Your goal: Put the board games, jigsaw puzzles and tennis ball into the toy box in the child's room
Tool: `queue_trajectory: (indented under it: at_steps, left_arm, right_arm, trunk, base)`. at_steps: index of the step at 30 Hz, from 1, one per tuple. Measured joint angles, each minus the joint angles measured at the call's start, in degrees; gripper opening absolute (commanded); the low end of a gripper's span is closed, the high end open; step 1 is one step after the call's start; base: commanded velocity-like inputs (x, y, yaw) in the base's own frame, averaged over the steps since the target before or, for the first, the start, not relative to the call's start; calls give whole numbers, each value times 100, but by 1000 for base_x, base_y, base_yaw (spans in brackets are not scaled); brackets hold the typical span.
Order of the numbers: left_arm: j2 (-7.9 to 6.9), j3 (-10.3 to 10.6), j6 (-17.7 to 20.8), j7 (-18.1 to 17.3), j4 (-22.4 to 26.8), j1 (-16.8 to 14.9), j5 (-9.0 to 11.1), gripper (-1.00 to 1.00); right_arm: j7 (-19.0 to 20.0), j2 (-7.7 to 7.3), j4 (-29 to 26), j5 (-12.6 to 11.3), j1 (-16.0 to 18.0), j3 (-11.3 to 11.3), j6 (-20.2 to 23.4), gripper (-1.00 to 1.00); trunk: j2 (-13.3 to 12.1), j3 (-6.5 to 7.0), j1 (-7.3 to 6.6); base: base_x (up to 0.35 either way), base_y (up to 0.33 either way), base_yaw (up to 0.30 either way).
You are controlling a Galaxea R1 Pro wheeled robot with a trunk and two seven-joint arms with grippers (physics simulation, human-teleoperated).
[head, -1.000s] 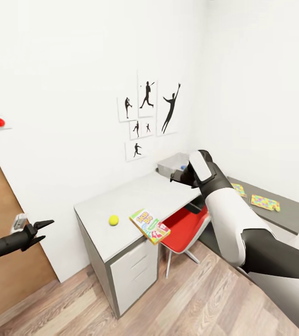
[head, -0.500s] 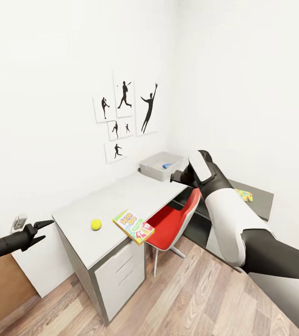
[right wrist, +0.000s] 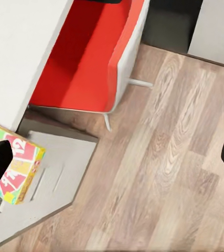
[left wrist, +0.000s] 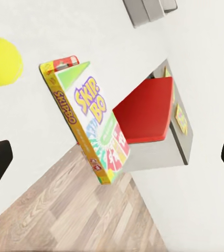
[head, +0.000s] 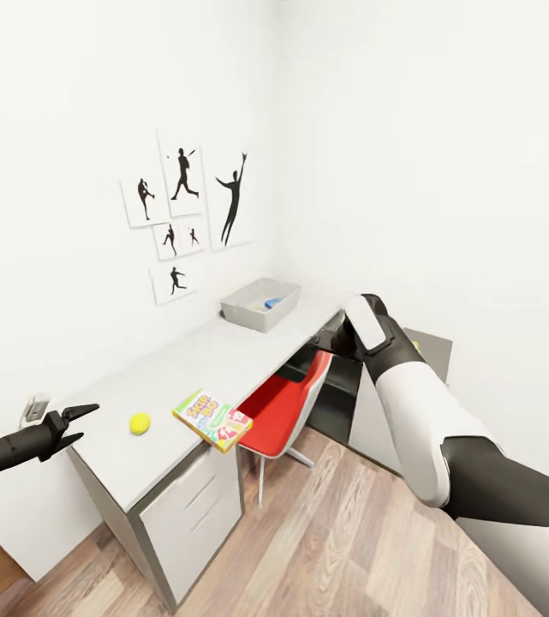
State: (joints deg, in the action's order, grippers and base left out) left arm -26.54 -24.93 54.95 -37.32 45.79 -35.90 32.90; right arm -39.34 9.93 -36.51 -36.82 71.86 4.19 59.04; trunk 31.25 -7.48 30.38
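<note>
The whole view has slid sideways, so the camera moved, not the toys. The Skip-Bo game box (head: 212, 420) sticks out over the table (head: 180, 373) edge, near the tennis ball (head: 140, 422). The toy box (head: 259, 304) sits far back. Left gripper (head: 75, 422) fingers are apart; right gripper (head: 330, 340) fingers look apart too, holding nothing.

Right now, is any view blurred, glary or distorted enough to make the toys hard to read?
Head view: sharp and evenly lit, no glare, but wide-angle stretch bends the walls; the tennis ball and the Skip-Bo box read clearly. Left wrist view: crisp, the lettering legible, shadows soft. Right wrist view: clear, with the red chair casting only a faint shadow.
</note>
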Motion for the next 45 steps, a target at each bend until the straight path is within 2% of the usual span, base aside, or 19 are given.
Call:
queue_trajectory:
  at_steps: [8, 18, 29, 32, 37, 39, 41, 42, 44, 45]
  left_arm:
    - [0, 0, -2, 0, 0, 0, 0, 100]
    - [0, -1, -2, 0, 0, 0, -1, 100]
    - [-1, -3, -1, 0, 0, 1, -1, 100]
    - [-1, -7, 0, 0, 2, 1, 0, 100]
    - [-1, -8, 0, -1, 3, 2, 1, 100]
    - [-1, -5, 0, -1, 2, 2, 1, 100]
    - [-2, -8, 1, 0, 2, 2, 2, 100]
    - [-1, -8, 0, -1, 2, 2, 1, 100]
    - [-1, -9, -5, -1, 2, 2, 1, 100]
    - [-1, -9, -6, -1, 1, 2, 1, 100]
  right_arm:
    - [4, -83, -2, -2, -159, -1, -98, 100]
    - [4, -100, -1, 5, -398, 0, -182, 100]
    - [3, -100, -14, 61, -1018, -19, -840, 100]
    - [1, -63, -10, 73, -1340, -48, -1270, 100]
    - [-5, -36, 0, 75, -2134, -67, -2278, 100]
    - [4, -35, 5, 74, -2467, -75, -2784, 100]
    - [102, -58, 57, 66, -2864, -146, -3560, 100]
    - [148, -63, 97, 67, -2953, -178, -3780, 100]
    - [384, -72, 388, 55, -3175, -296, -4558, 100]
    - [453, -72, 494, 56, -3209, -326, -4726, 100]
  trunk:
    - [0, 0, 0]
    - [0, -4, 0]
    - [0, -48, 0]
    - [0, -60, 0]
    - [0, -66, 0]
    - [0, -67, 0]
    - [0, -68, -1]
    - [0, -67, -1]
    - [0, -68, -1]
    - [0, -67, 0]
  base:
    - [-64, 0, -279]
    - [-6, 0, -272]
    - [0, 0, -188]
    - [0, 0, -66]
    - [0, 0, -17]
    - [0, 0, -5]
    - [0, 0, -2]
    - [0, 0, -1]
    - [0, 0, 0]
    - [0, 0, 0]
